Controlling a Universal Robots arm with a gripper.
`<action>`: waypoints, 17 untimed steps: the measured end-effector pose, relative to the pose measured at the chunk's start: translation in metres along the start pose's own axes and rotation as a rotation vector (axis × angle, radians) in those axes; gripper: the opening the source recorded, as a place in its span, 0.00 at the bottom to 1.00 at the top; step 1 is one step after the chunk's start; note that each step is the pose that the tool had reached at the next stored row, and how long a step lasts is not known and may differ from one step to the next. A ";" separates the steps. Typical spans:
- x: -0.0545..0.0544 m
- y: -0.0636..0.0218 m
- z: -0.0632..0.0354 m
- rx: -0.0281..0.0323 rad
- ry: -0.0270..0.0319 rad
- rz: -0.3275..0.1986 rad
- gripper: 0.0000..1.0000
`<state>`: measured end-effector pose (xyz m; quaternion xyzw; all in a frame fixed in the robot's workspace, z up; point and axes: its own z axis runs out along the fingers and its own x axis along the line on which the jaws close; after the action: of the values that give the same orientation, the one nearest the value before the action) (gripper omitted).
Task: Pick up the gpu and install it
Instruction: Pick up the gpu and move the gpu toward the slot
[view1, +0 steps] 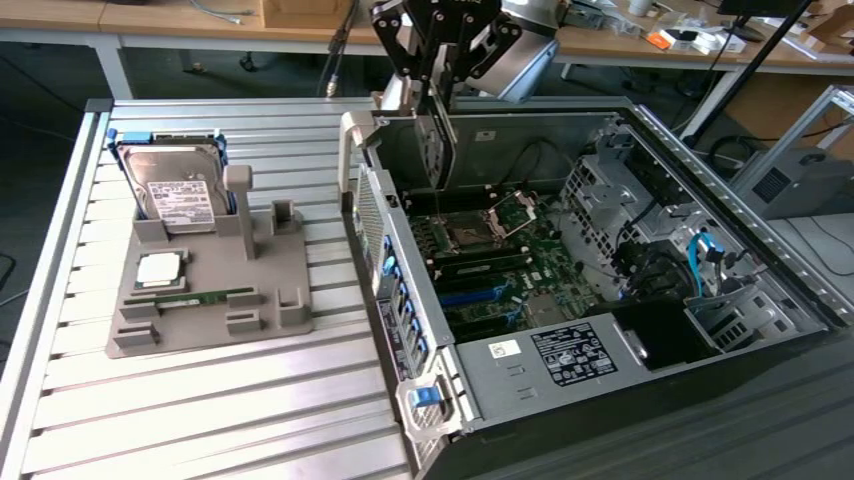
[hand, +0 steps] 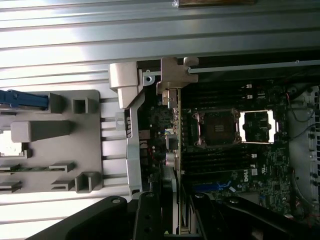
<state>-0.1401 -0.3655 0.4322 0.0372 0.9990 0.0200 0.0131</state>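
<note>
Your gripper (view1: 437, 92) was closed partway on the gpu (view1: 438, 150), its black fingers (hand: 149, 215) pinching the card's upper edge from both faces. The card hung upright and edge-on below the claw, so from the exterior view you saw it as a thin dark blade. It hung over the open computer case (view1: 747, 250), just inside the case wall on the exterior view's left and near the far corner. You could not tell from either view whether its lower edge touched anything inside.

From the wrist view, the gpu (hand: 175, 195) ran as a narrow strip away from the gripper (hand: 174, 220), with a silver metal bracket (hand: 172, 75) at its far end, close to the case's rear edge. The motherboard (view1: 494, 260) lay flat in the case below the card, and the CPU socket (hand: 220, 127) stood open just beside the card's line.

On the slatted aluminium table (view1: 200, 420), well apart from the claw on the exterior view's left, you had the grey parts fixture (view1: 200, 330). It held a hard drive (view1: 174, 195) standing upright, a processor chip (view1: 160, 268) lying flat and a RAM stick (view1: 194, 297) in its slot.
</note>
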 end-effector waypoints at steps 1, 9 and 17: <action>-0.001 0.0000 0.0000 0.0001 0.0000 0.000 0.27; -0.004 0.0003 0.0001 -0.0001 0.0000 0.000 0.27; -0.008 0.0006 0.0002 0.0000 0.0000 0.000 0.27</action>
<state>-0.1317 -0.3655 0.4323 0.0372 0.9990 0.0200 0.0131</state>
